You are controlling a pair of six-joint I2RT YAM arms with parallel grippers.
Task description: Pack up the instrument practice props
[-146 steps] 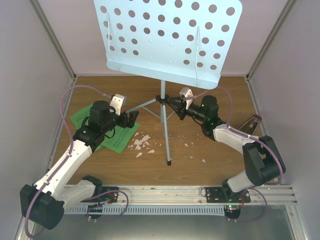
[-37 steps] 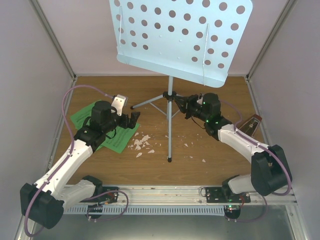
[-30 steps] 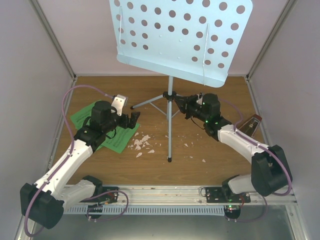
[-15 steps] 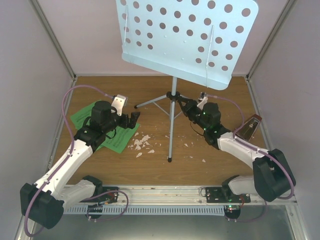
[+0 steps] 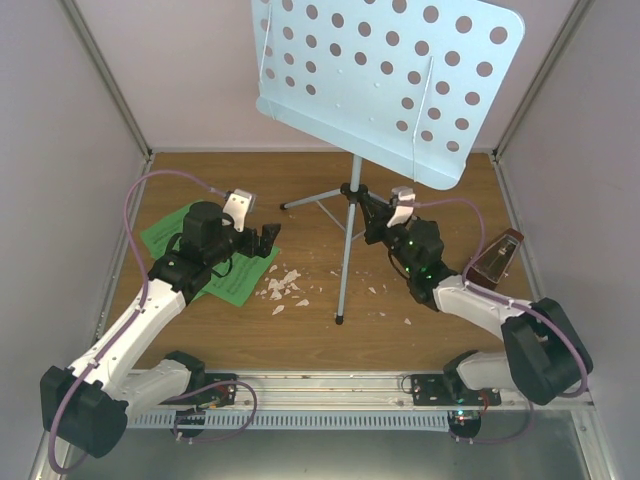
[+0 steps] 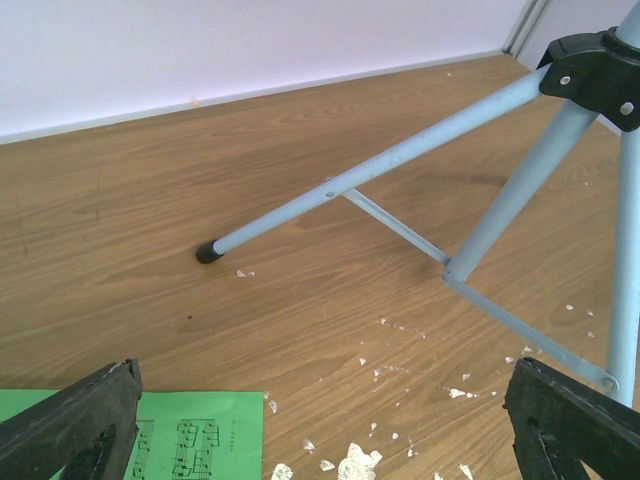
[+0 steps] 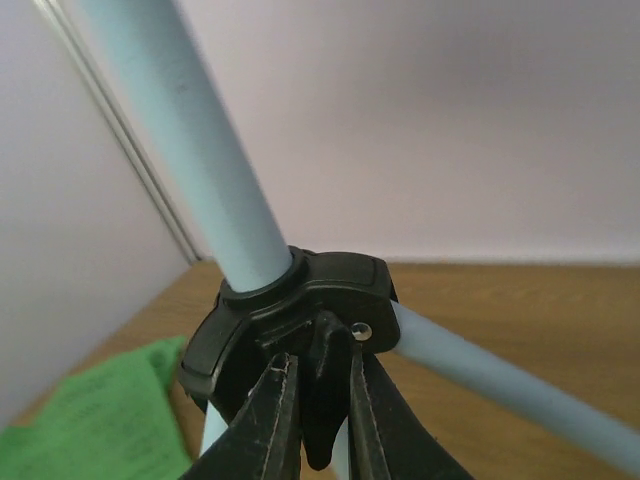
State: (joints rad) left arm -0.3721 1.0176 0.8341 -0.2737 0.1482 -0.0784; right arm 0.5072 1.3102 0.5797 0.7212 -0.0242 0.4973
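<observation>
music stand point(image 5: 390, 85): mid-table toward far edge, tilted. right gripper point(image 7: 318, 372): pinching its black tripod hub point(image 7: 300, 300). left gripper point(image 6: 320, 420): spread, at edge of sheet music point(image 5: 160, 232), near left edge. risk: top-heavy stand may slip the narrow pinch and topple onto metronome point(image 5: 497, 258) by right edge.

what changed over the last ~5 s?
The right end effector, shut on the music stand at its hub, swung the stand rightward; the front foot stayed planted. The left end effector, green pages and metronome did not move.

Music stand point(image 5: 395, 148) cropped at top (green pages point(image 5: 160, 232) partly under left arm point(image 5: 140, 310))
</observation>
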